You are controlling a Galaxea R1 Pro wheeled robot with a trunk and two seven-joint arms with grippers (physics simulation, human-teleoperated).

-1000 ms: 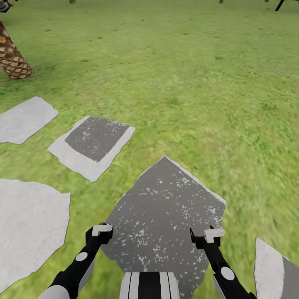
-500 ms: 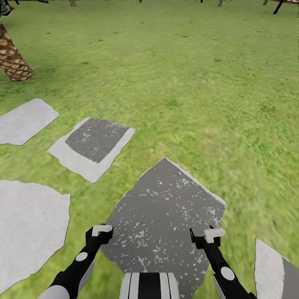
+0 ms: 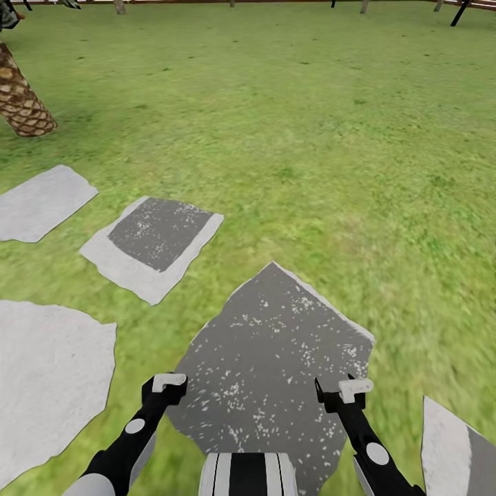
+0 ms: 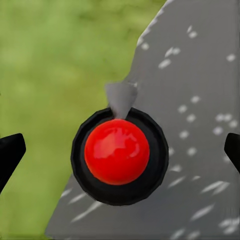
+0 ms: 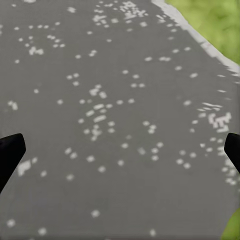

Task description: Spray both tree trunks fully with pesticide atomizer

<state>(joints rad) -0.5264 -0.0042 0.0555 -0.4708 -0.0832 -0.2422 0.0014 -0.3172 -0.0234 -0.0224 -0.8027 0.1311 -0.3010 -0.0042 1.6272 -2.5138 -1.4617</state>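
Note:
In the left wrist view a pesticide atomizer [image 4: 117, 152] is seen from straight above: a glossy red dome in a black ring with a short grey spout. It is held up above the edge of a dark speckled paving stone [image 4: 200, 100], beside grass. My left gripper [image 4: 120, 152] holds it, black fingertips [image 4: 10, 155] far apart on either side. In the head view the left gripper [image 3: 165, 386] hides the atomizer. My right gripper [image 3: 344, 393] is open over the same stone [image 5: 110, 110], holding nothing. Pale trunk bases [image 3: 119, 6] [image 3: 364, 6] stand far off on the lawn.
Several flat grey paving stones [image 3: 41, 203] [image 3: 155, 244] lie left and ahead, level with the grass. A scaly brown palm trunk [image 3: 21, 100] leans at the far left. A brown fence [image 3: 275, 1] closes the wide green lawn [image 3: 310, 138] at the far end.
The whole head view has shifted down a little, bringing the fence line into the top edge: the camera moved. Both arms keep the same pose and both grippers stay as they were.

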